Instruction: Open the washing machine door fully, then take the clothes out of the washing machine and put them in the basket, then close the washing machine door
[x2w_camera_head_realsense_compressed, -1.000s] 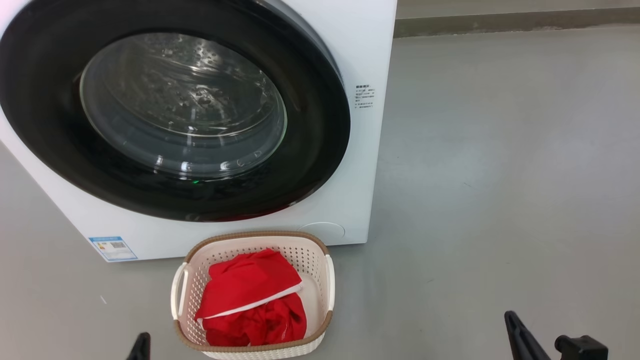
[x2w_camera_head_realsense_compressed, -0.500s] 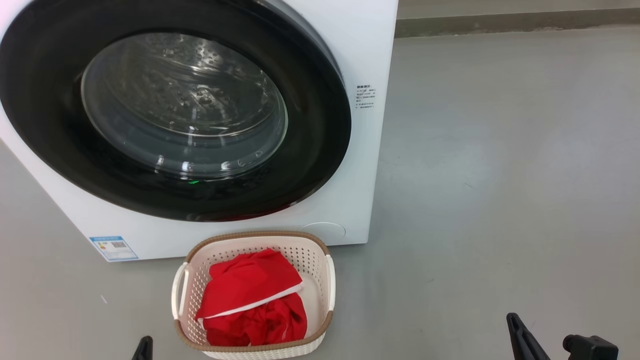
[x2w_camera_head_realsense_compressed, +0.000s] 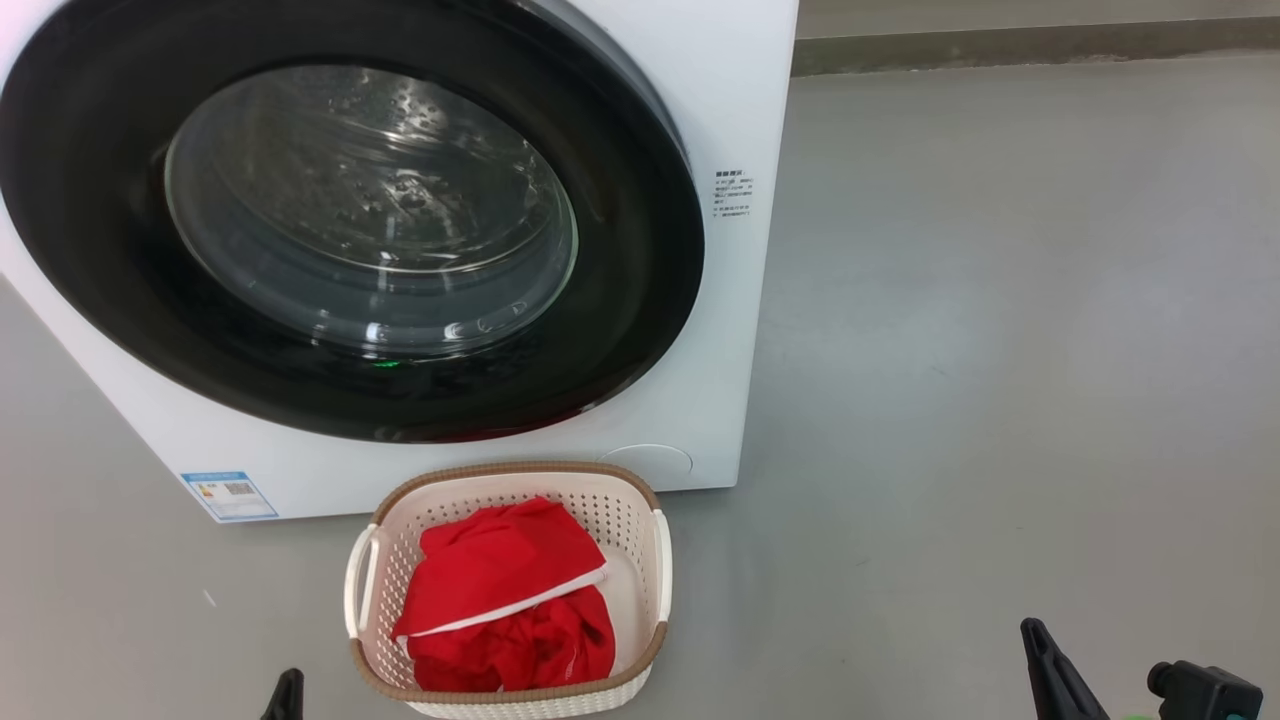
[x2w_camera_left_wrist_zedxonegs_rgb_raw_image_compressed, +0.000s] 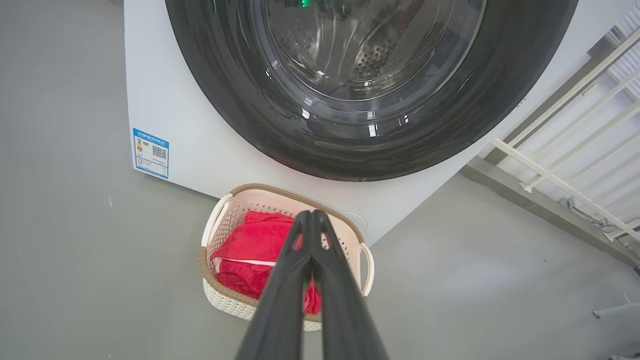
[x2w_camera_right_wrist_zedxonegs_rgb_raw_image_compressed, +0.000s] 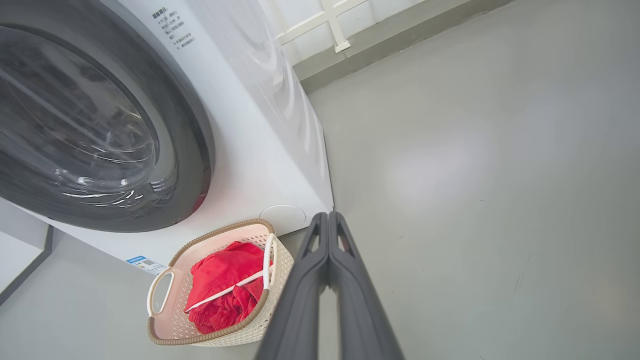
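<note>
You have the washing machine door (x2w_camera_head_realsense_compressed: 640, 300) shut at twelve o'clock and the red clothes (x2w_camera_head_realsense_compressed: 500, 575) in the basket (x2w_camera_head_realsense_compressed: 515, 467), two o'clock from your left claw (x2w_camera_head_realsense_compressed: 288, 695) (the nearer one, by the head view). Both it and the right claw (x2w_camera_right_wrist_zedxonegs_rgb_raw_image_compressed: 328, 216) are pinched closed, empty.

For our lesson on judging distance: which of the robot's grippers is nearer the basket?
Left. The left gripper lies close beside the basket, on its left; the right gripper is well off to its right.

The washing machine (x2w_camera_head_realsense_compressed: 700, 420) bears a blue QR-code label (x2w_camera_head_realsense_compressed: 228, 494) low left and a block of print (x2w_camera_head_realsense_compressed: 732, 194) right of the door (x2w_camera_head_realsense_compressed: 640, 300), neither legible.
</note>
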